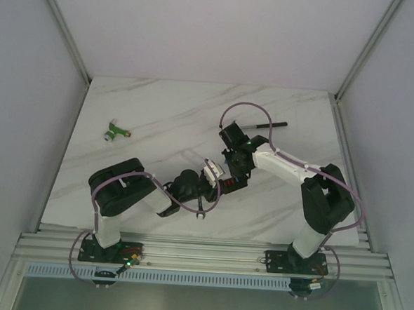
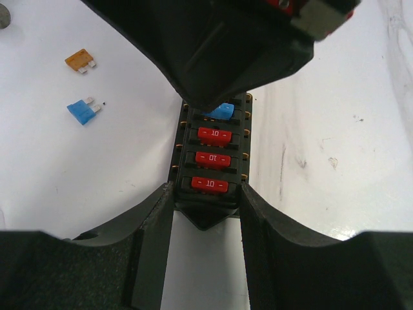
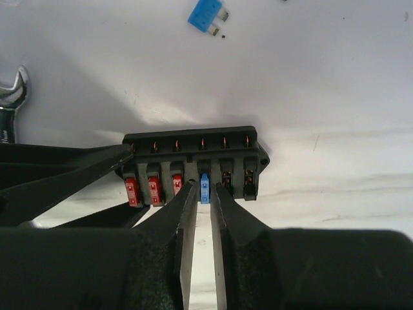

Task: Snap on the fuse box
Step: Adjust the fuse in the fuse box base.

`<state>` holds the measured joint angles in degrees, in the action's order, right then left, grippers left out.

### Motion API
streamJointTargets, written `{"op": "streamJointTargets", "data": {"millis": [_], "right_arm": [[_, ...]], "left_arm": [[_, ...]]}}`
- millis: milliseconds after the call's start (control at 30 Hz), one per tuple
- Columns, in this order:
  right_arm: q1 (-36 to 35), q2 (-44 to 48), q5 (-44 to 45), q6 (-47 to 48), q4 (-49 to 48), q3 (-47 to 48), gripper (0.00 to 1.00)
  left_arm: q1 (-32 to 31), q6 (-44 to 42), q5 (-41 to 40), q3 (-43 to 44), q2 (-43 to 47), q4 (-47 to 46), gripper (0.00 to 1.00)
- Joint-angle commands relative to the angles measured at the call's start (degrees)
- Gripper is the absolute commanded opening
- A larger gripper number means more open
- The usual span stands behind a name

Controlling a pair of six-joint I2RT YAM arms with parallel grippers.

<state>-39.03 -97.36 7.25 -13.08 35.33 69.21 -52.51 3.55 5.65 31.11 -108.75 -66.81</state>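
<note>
The fingers of the left gripper stand about half apart and press on both long sides of the fuse box at its near end, grasping it. The right gripper has its fingers drawn close, and their tips flank the blue fuse seated in the box. We cannot tell whether they pinch it or only touch it.

In the overhead view the left arm reaches low from its base towards the middle of the table. The right arm has its elbow raised and its forearm angled leftward and down, and the two wrists meet there.

The fuse box lies flat on the table between the two grippers, with three red fuses in a row beside the blue one. We note a wrench near the box. A loose blue fuse and an orange fuse lie apart from the box. A green connector rests well away to the left.
</note>
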Motion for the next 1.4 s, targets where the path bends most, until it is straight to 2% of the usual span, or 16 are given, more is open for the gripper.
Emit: {"op": "streamJointTargets", "data": {"millis": [0,133,333,800,1367], "right_arm": [[0.55,-1.71,-0.78,-0.25,-0.82,-1.58,0.2],[0.69,-2.49,-0.47,-0.27,-0.69,-1.79,0.17],[0.88,-4.66,-1.04,-0.27,-0.42,-1.65,0.0],[0.96,-14.57,1.56,-0.23,4.98,-4.18,0.0],[-1.86,-21.88,-6.82,1.61,-0.62,-4.26,0.0]], "left_arm": [[-0.15,-0.07,-0.74,-0.36,-0.56,3.52,0.12],[-0.16,-0.12,-0.73,-0.26,-0.67,3.61,0.12],[-0.13,-0.08,-0.8,-0.24,-0.68,3.55,0.12],[-0.05,-0.03,-0.94,-0.35,-0.84,3.35,0.11],[0.05,0.14,-0.9,-0.13,-1.21,3.35,0.11]]}}
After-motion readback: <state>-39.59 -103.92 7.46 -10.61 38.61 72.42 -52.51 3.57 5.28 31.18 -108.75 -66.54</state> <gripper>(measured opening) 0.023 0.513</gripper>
